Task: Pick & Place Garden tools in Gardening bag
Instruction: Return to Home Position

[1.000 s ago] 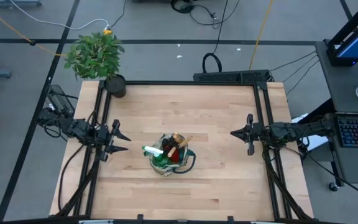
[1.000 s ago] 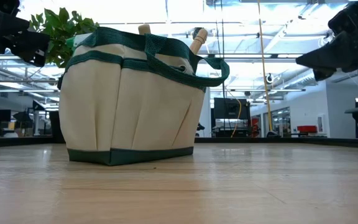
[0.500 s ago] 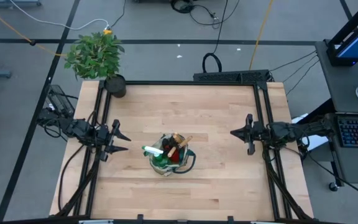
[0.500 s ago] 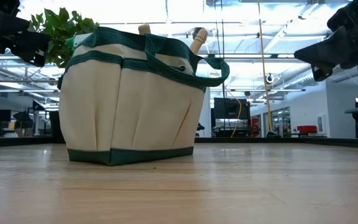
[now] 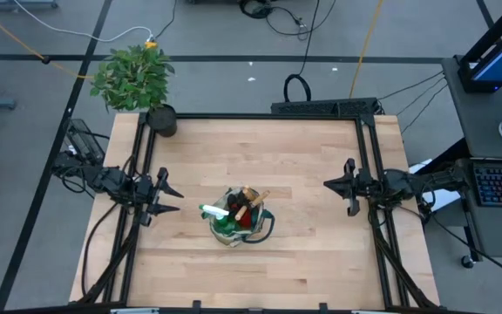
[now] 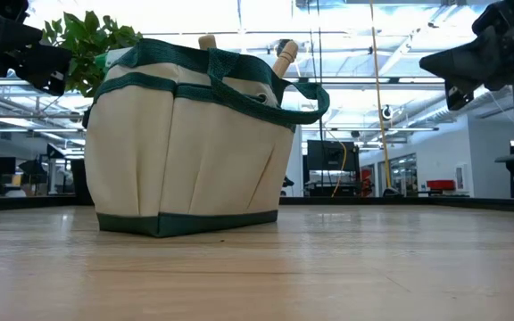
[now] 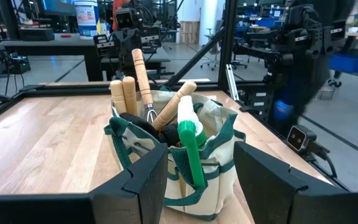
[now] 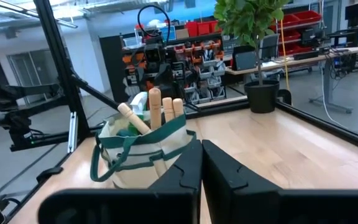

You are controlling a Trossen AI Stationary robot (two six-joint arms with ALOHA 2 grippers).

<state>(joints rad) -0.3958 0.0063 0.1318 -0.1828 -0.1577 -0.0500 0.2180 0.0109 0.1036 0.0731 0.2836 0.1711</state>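
worktop: pale wood planks, matte, straight grain, boxed in by black rails; grey floor all round.
room: open lab hall with ceiling light strips and shelving holding red bins; a keyboard sits on a desk behind the right arm.
left claw: released, fingers partly open and empty; it hangs above the worktop's left edge, tips aimed at the bag.
right claw: clenched on nothing, fingers almost touching; it is raised over the right edge, facing the left claw.
gardening bag: upright on the worktop between the two claws, nearer the left claw, clear of both.
contents: wooden handles poke above the rim, some tilted; a green spray bottle with a white head leans on the side facing the left claw.
clearance: bare wood ahead of each claw, with the wider stretch in front of the right claw.
plant: leafy, in a black pot at the corner rail, off to the left claw's side.
materials: beige canvas bag, dark green trim and loop handles; round, soft-walled with sewn pockets.
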